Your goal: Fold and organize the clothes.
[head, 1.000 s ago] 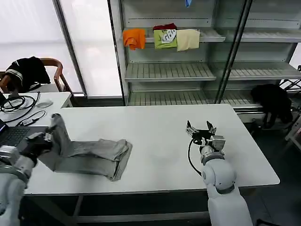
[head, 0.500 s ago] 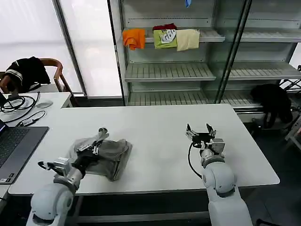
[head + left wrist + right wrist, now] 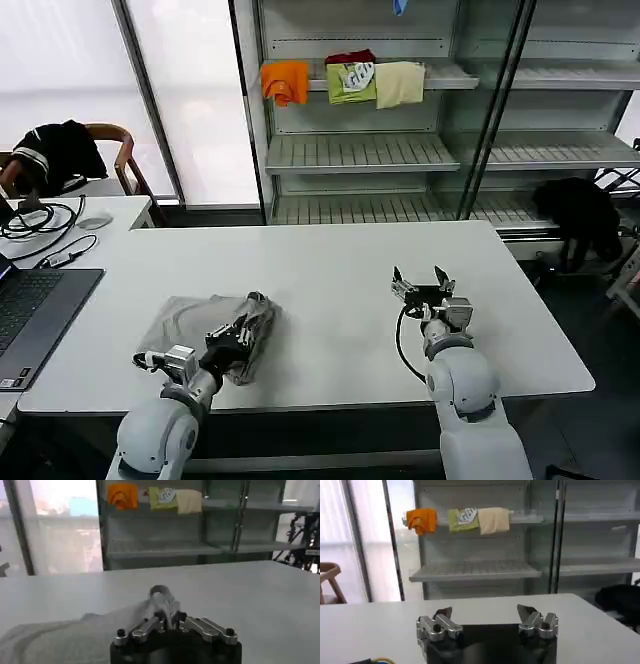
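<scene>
On the white table (image 3: pixel 330 270) before the glass-fronted shelves, the light grey cotton shirt (image 3: pixel 210 330) lies part-folded at the left, its doubled edge pinched in the closed left hand (image 3: pixel 243 327) apparently to carry the fold over, while the right hand (image 3: pixel 420 285) waits wide apart.

A white rectangular worktop (image 3: pixel 330 270); beyond the fingers, folded orange (image 3: pixel 286 80), green (image 3: pixel 351 82) and cream garments (image 3: pixel 399 83) on a grey metal shelf (image 3: pixel 445 75).

Left gripper (image 3: pixel 243 331) gripping grey shirt (image 3: pixel 190 322)
</scene>
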